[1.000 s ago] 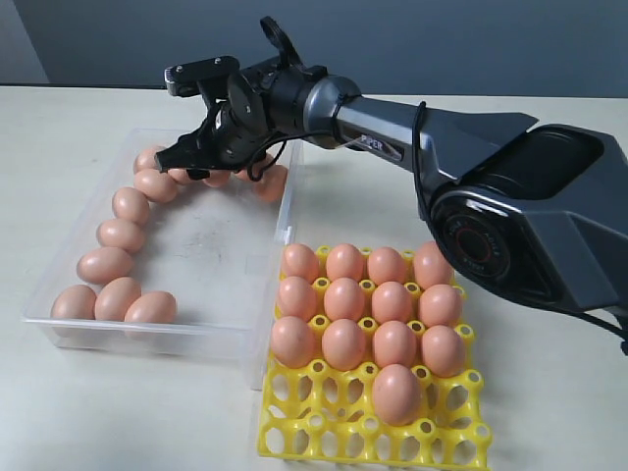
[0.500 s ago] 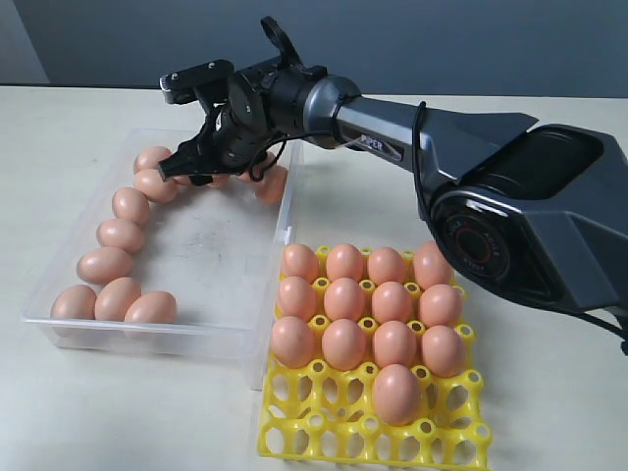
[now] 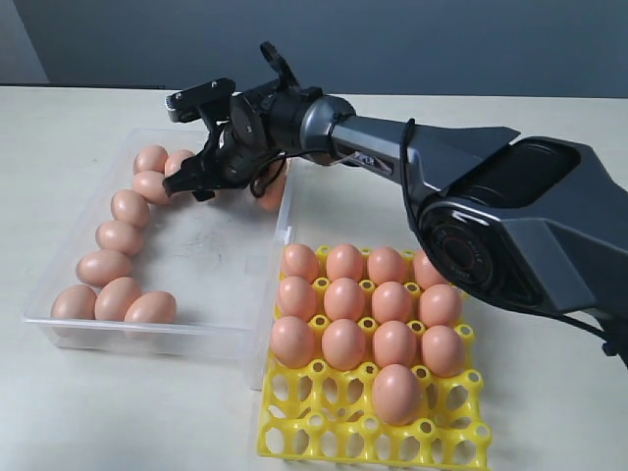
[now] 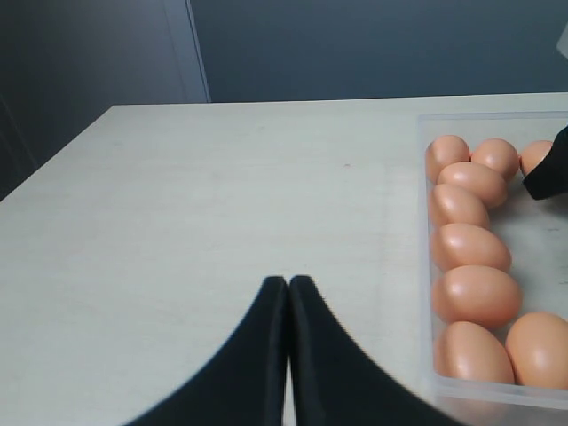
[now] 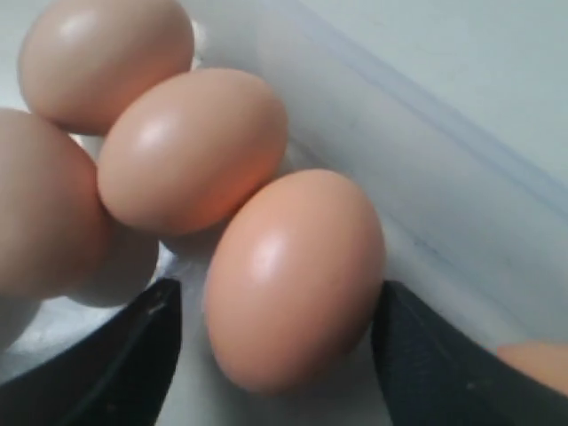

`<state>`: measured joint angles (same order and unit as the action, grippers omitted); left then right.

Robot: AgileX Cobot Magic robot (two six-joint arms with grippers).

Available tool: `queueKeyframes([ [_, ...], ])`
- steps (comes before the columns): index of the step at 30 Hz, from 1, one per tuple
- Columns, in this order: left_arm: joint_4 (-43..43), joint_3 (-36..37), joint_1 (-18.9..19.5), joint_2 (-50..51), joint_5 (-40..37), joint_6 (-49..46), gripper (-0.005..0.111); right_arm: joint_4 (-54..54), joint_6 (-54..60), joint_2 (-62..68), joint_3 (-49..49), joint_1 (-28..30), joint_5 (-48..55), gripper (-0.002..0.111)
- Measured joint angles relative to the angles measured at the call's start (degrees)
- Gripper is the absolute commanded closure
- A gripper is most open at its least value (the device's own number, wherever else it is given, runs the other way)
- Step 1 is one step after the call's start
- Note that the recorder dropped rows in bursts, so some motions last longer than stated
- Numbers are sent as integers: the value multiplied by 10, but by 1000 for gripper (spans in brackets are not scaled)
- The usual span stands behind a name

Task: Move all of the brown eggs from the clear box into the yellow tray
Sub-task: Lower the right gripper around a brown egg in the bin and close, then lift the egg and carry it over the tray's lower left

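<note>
Eggs: 13 seated in yellow tray, rest along clear box walls. Right gripper spread open, straddling 1 egg at box far wall. Left gripper closed over tabletop.

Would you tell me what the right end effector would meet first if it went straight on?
The right end effector would probably meet the smooth orange-brown egg between its fingers, by the transparent plastic box's wall.

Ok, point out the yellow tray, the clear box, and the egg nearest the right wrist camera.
Yellow tray (image 3: 316, 420): exterior view, knob among empty front cups.
Clear box (image 3: 196, 339): exterior view, near wall.
Nearest egg (image 5: 293, 280): right wrist view, middle of shell.
</note>
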<state>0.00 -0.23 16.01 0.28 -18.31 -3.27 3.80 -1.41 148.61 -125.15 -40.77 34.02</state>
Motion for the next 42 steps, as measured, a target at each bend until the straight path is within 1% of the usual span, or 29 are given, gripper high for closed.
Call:
queueKeyframes([
  [3,0,0,0,0,0,0,106,5,1,4,0,-1,-8,47],
  [5,0,0,0,0,0,0,106,6,1,4,0,-1,-11,49],
  [8,0,0,0,0,0,0,106,7,0,4,0,-1,-16,59],
  [10,0,0,0,0,0,0,106,7,0,5,0,-1,-16,73],
  [12,0,0,0,0,0,0,106,8,0,6,0,-1,-18,90],
  [15,0,0,0,0,0,0,106,8,0,6,0,-1,-18,109],
  [18,0,0,0,0,0,0,106,9,0,6,0,-1,-14,109],
  [24,0,0,0,0,0,0,106,18,-1,-16,0,-1,57,109],
  [26,0,0,0,0,0,0,106,25,-3,-25,0,-1,64,109],
  [31,0,0,0,0,0,0,106,65,6,-60,0,-7,34,109],
  [36,0,0,0,0,0,0,106,76,34,-94,5,-43,15,109],
  [39,0,0,0,0,0,0,106,83,40,-124,38,-67,-7,109],
  [42,0,0,0,0,0,0,106,84,41,-172,105,-81,-59,109],
])
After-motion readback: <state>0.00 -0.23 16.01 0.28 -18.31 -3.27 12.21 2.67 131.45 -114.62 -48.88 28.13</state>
